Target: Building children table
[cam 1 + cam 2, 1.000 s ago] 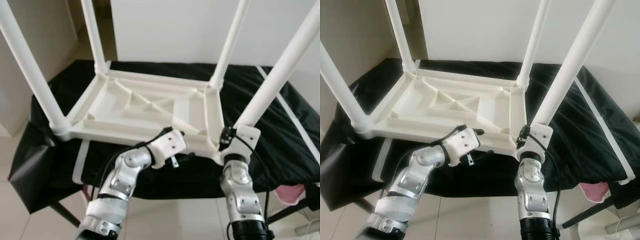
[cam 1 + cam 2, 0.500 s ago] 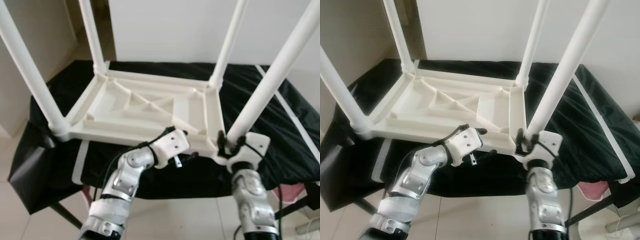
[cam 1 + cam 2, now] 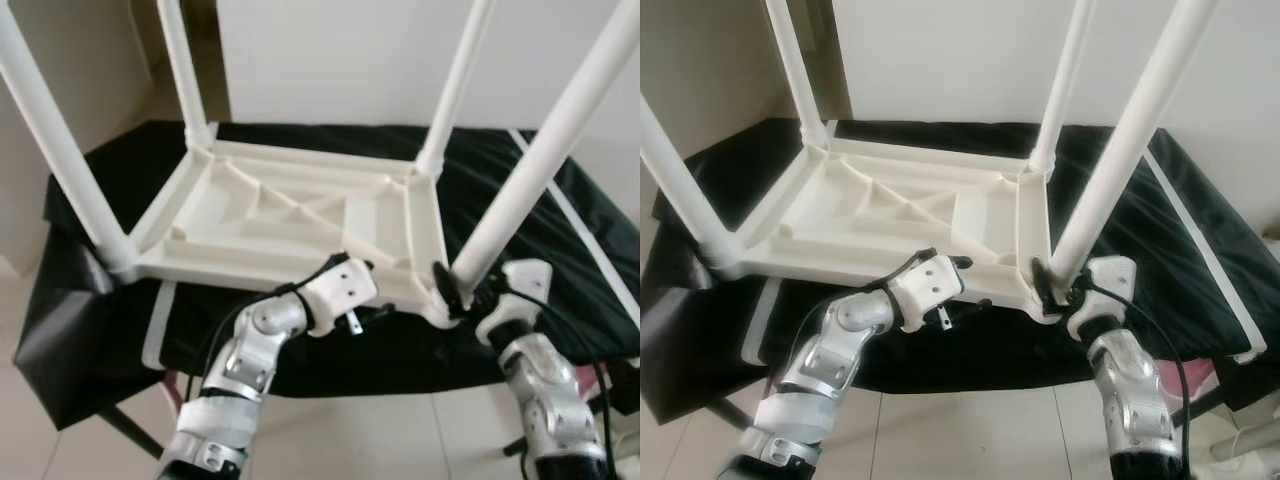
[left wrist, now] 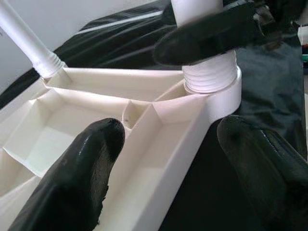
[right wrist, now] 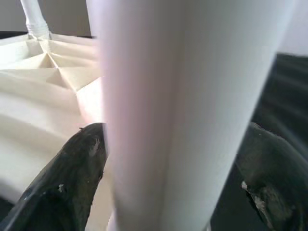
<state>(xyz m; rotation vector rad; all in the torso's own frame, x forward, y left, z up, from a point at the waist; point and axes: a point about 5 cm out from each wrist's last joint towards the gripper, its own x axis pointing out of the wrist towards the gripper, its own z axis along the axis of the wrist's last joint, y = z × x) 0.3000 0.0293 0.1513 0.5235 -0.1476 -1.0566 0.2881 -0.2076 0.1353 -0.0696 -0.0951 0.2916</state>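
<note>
The right gripper is grasping the near right leg of the upturned white table. The left gripper, jaws released, is straddling the table's near rim. No writing is showing.

Head stereo pair: looks forward and down from above, medium range, over upturned white children table lying on black-draped table. Both eyes share same scene; right eye shifted slightly sideways.

Left wrist camera: very close, aimed along left hand fingers at tabletop rim and threaded socket of near right leg.

Right wrist camera: extremely close, same leg between right hand fingers, ribbed underside behind.

Shared: both wrist views and head pair cover that leg's corner.
</note>
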